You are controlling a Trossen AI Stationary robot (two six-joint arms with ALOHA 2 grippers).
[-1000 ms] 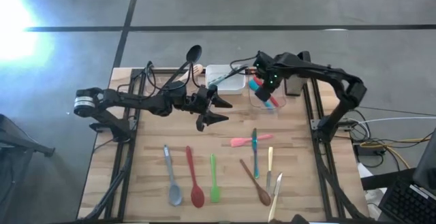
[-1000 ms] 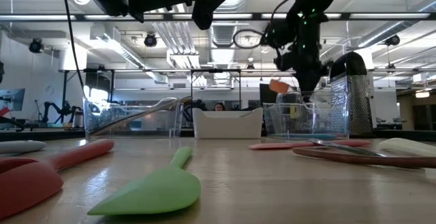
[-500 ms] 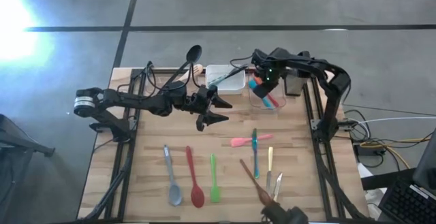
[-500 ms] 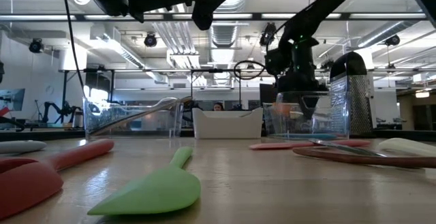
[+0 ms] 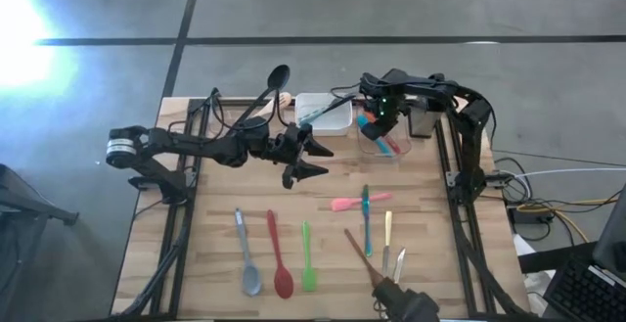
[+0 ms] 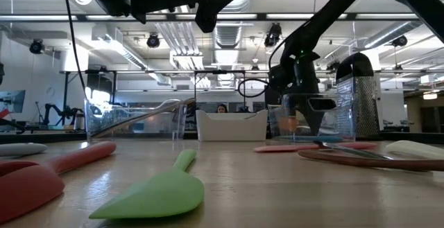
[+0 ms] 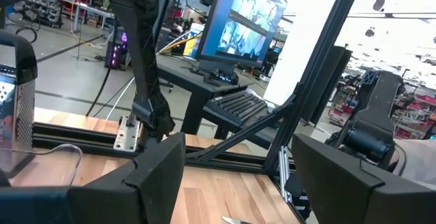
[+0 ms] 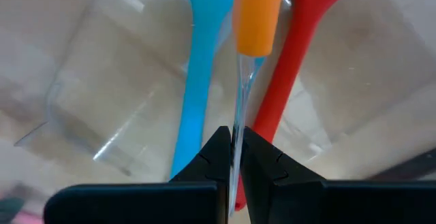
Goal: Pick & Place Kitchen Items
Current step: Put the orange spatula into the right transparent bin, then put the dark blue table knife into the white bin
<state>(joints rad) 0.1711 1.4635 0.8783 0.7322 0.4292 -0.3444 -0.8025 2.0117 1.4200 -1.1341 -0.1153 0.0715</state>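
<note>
Orange spatula (image 8: 257, 13) by its clear handle between the right gripper's (image 8: 235, 146) closed fingers, inside the clear tub (image 5: 377, 148)

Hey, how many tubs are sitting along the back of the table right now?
3: the left clear tub holding a long dark spoon, the white tub in the middle, and the right clear tub. None appears hidden.

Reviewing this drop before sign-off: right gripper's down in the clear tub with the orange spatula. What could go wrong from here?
1. The right gripper is shut on the orange spatula, pinching only its thin clear handle; it may twist or slip.
2. The blue spatula and red utensil crowd the clear tub; lowering could jam against them or nudge the tub.
</note>
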